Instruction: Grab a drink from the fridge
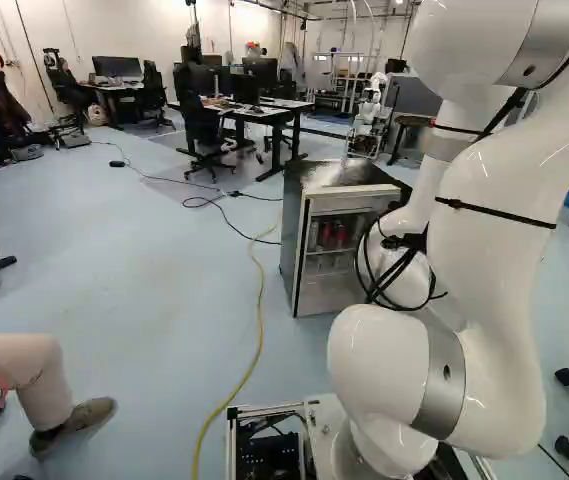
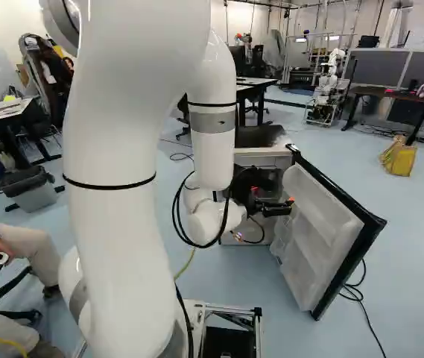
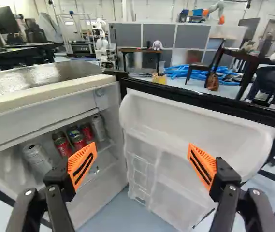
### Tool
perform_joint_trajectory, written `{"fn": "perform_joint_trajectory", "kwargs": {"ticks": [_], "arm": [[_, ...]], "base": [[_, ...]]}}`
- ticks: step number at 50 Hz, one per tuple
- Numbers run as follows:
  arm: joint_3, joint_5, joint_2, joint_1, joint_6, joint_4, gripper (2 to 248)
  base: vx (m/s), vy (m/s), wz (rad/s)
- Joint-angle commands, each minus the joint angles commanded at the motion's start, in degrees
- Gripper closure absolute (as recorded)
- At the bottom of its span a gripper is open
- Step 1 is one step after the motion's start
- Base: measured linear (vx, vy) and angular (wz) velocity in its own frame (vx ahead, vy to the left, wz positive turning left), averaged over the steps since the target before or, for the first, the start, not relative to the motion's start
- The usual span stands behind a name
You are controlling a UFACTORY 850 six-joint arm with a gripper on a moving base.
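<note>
In the right base view my gripper [image 2: 283, 206] reaches toward the inner side of the open fridge door [image 2: 317, 239]. The wrist view shows the gripper [image 3: 141, 162] open, nothing between its fingers; the white door liner [image 3: 185, 130] is ahead. Beside one finger lies the open compartment of the fridge [image 3: 55, 92]. On its shelf stand several cans: a silver can [image 3: 37, 157], a red can [image 3: 61, 143], red and green cans, and another silver can [image 3: 98, 127] near the hinge side. Red cans [image 1: 340, 236] also show inside the fridge in the left base view.
A person's leg [image 1: 24, 385] and hands with a controller are at the left of the left base view. Desks [image 1: 264, 110] and chairs stand behind the fridge, with another robot [image 2: 329, 82] farther back. A yellow cable [image 1: 259, 330] crosses the floor.
</note>
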Motion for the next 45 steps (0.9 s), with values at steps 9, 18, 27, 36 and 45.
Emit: {"fn": "perform_joint_trajectory", "kwargs": {"ticks": [9,18,27,36,45], "arm": [[-0.9,-1.2,-1.3,0.1,0.0,-5.4,3],[-2.6,-2.6,-3.8,0.1,0.0,-10.8,3],[-4.6,-3.9,-6.5,0.2,0.0,-16.2,3],[-6.7,-5.2,-9.3,0.2,0.0,-21.2,3],[-8.9,-6.6,-12.1,0.3,0.0,-26.0,3]], "base": [[0.000,0.000,0.000],[0.000,0.000,0.000],[0.000,0.000,0.000],[0.000,0.000,0.000],[0.000,0.000,0.000]]}}
